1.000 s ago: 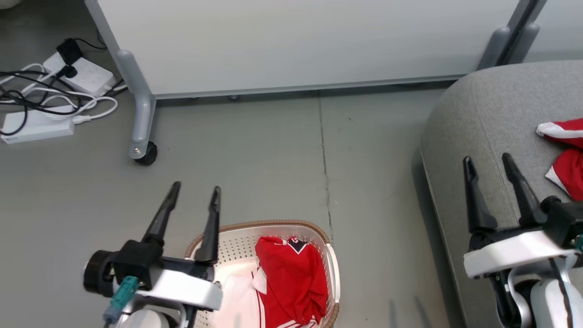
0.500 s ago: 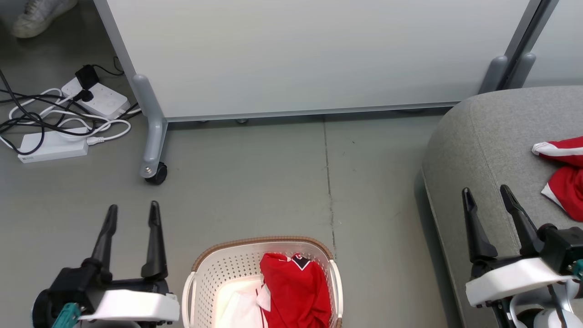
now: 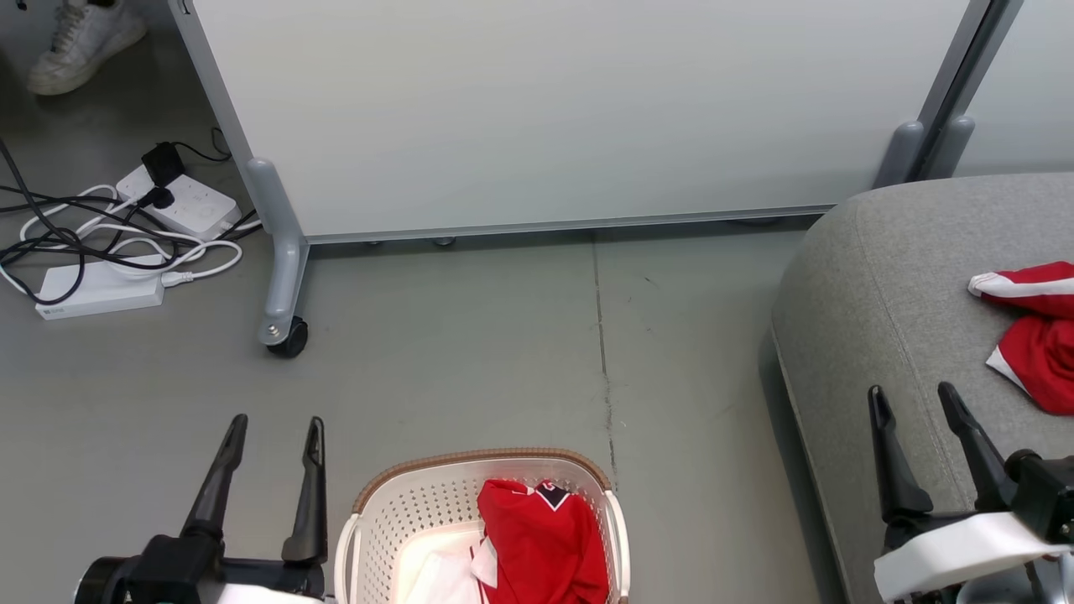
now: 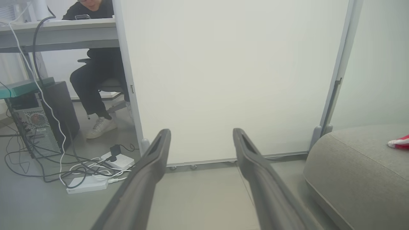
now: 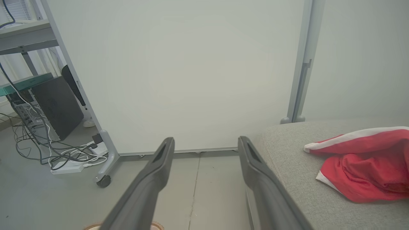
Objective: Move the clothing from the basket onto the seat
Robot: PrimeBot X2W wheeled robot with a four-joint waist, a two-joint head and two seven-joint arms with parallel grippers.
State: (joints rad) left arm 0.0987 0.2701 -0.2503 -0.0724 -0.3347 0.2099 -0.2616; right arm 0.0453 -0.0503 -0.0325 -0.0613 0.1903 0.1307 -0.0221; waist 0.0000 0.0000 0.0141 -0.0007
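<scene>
- The red jersey [image 3: 541, 541] lies crumpled in the right half of the basket [image 3: 394, 512], with a black-and-white print at its upper edge. Some white fabric [image 3: 445, 579] lies beside it on the basket bottom; I cannot tell if this is a separate piece.
- A second red garment [image 5: 364, 166] with white trim already rests on the grey seat [image 3: 873, 294], well apart from the basket.
- So I judge the task about half done: one piece is delivered, and the step in hand is to fetch the jersey from the basket.
- The left gripper [image 3: 278, 419] hovers over the bare floor just beside the basket's left rim, its fingers apart and holding nothing.
- The right gripper [image 3: 910, 388] hangs above the seat near its left edge, fingers also apart and empty.
- For the next move I would bring one gripper over the basket, lower it onto the bunched red cloth, and close on a thick fold, away from the perforated wall.
- Further out stand a white partition panel [image 3: 587, 109] on castors and power strips with cables [image 3: 126, 243] on the floor.
</scene>
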